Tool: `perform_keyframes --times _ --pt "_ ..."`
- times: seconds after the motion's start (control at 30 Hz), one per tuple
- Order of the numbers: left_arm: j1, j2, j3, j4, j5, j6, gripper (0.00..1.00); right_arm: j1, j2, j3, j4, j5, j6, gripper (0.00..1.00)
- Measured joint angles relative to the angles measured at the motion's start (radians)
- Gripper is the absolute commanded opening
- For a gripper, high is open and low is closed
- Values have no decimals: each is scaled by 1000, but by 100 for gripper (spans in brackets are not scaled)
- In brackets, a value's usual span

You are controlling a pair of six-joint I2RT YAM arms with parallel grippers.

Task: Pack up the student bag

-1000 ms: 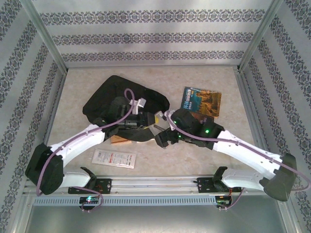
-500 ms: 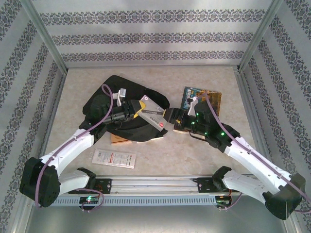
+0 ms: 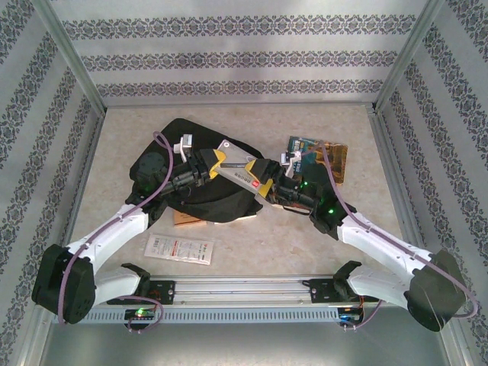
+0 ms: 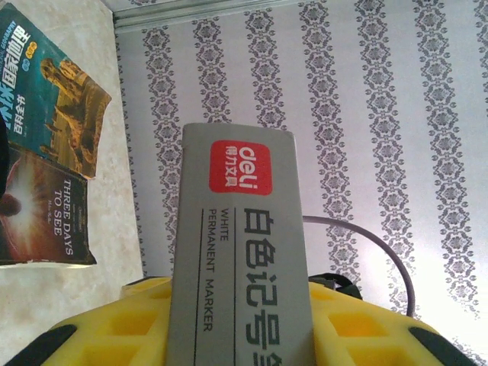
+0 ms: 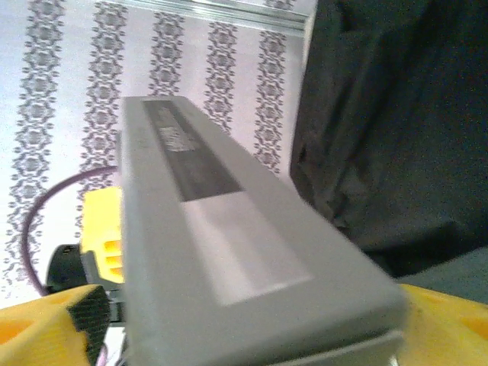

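Presently, marker box [image 3: 238,174] pinched in my left hand [image 3: 216,165], right hand [image 3: 267,184] spread round its other end, not yet inside student bag [image 3: 164,149]; books [image 3: 316,158] unpacked on table [image 3: 305,244].

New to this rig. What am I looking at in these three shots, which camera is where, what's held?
Two robot arms sit bolted at the near edge of the table. The wide shot is from overhead; the other two come from wrist cameras. On the table lie a black backpack, two books and a white packet. The left gripper holds a grey marker box by one end above the backpack; the right gripper has its jaws around the other end, grip unclear.
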Motion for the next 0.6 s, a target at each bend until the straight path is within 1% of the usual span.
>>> perform_keyframes --times 0.13,0.33,0.4,0.47,0.57,0.6 --pt "0 14 -15 43 0 -33 36 0 -38 -16 71 16 29 73" --pt "1 30 -16 121 0 -76 39 0 -45 -19 110 33 47 48" --pt "1 37 -16 134 0 -84 40 0 -45 -19 113 37 48 45" --pt "1 44 -16 140 2 -87 44 0 -45 -19 116 37 47 40" --pt "1 55 -19 140 8 -88 56 0 -42 -19 120 37 46 38" --pt "1 56 -20 139 12 -85 59 0 -41 -19 119 37 45 39"
